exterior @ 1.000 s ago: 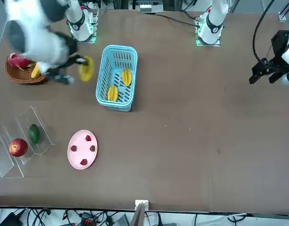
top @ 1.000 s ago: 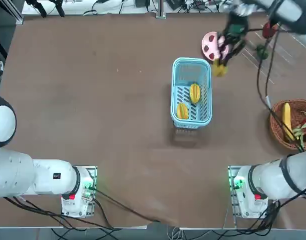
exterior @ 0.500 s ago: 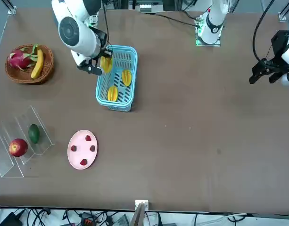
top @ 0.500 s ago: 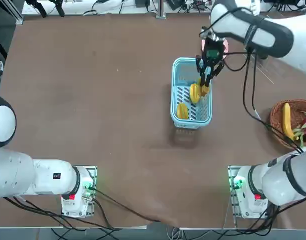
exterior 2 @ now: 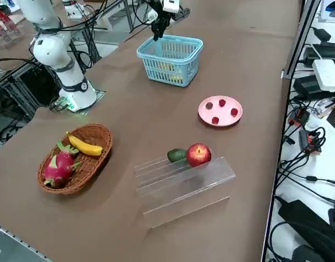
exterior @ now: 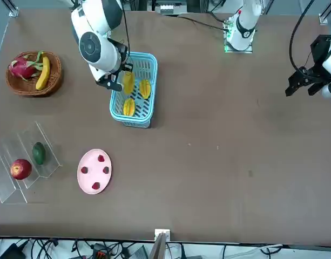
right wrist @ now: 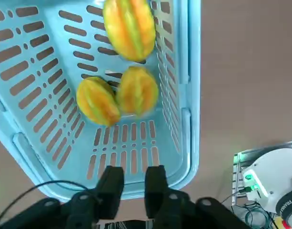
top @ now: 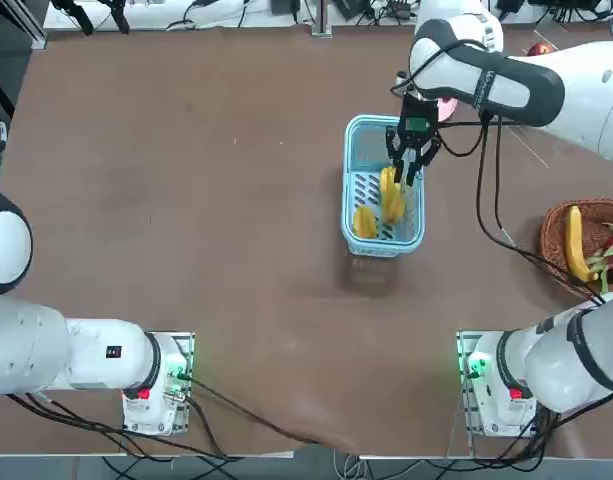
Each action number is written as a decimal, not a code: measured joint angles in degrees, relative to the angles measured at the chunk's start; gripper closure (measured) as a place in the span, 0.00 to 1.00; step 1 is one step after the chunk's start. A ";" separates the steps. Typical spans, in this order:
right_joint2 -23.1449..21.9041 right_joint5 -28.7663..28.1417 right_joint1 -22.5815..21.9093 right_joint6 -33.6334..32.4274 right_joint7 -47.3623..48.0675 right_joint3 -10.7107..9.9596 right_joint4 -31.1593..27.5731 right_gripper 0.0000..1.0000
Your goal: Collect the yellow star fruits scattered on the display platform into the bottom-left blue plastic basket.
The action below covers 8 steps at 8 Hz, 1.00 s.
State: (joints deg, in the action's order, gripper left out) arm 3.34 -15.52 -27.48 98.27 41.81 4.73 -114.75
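Star fruits [right wrist: 136, 91] lie in the basket [right wrist: 194, 95] below the right gripper [right wrist: 134, 172] (fingers [right wrist: 110, 188] apart)

No word, label, brand, number or sign can be read with certainty in any of the views. In the right wrist view, a dark band [right wrist: 289, 204] on a white robot arm base [right wrist: 274, 179] carries small pale lettering, too small to make out.
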 joint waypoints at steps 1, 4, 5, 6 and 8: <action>-0.10 0.00 0.00 0.02 0.00 -0.22 0.09 0.63; -0.45 3.25 1.80 -1.23 -0.01 -1.89 4.73 0.46; -0.64 7.16 4.21 -4.35 -0.21 -2.20 8.43 0.43; -0.92 11.86 6.48 -7.25 -0.48 -2.51 12.12 0.27; -1.26 16.96 11.04 -10.84 -1.13 -2.93 18.76 0.00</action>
State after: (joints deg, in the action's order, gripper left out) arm 2.08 1.43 -16.44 87.42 40.68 1.79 -95.99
